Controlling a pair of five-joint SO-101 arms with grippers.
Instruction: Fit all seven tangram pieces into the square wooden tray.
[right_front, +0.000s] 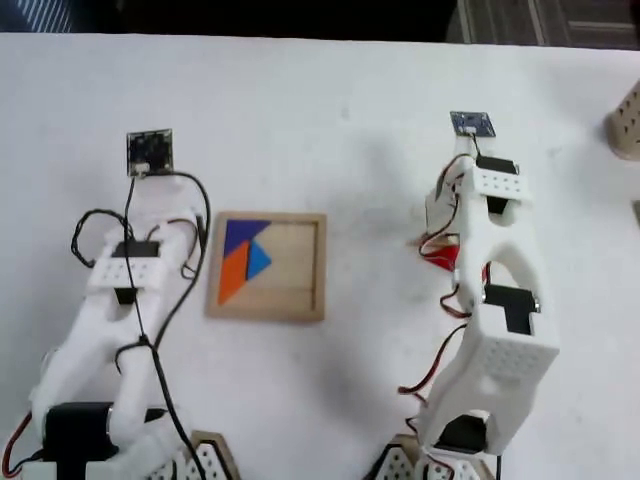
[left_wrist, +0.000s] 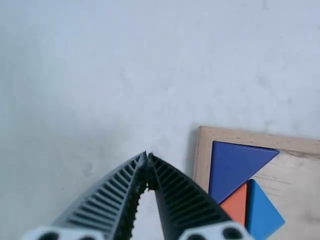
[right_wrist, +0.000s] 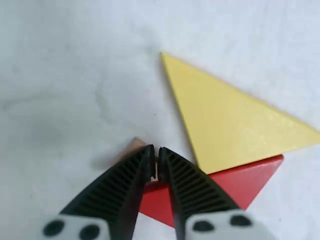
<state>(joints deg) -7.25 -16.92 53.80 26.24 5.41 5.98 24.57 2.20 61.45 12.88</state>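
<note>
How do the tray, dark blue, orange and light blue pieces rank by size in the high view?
Wooden tray
Dark blue piece and orange piece: look alike, not ranked
Light blue piece

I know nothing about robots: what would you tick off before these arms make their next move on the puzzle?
1. Room in the wooden tray: ok, its right half is bare.
2. Left gripper clear of the tray: ok, shut over bare table beside a corner.
3. Right gripper ready to grasp: not ok, shut, tips at the red piece.
4. Loose pieces lying apart: not ok, yellow triangle sits against the red piece.
5. All seven pieces located: cannot tell.
</note>
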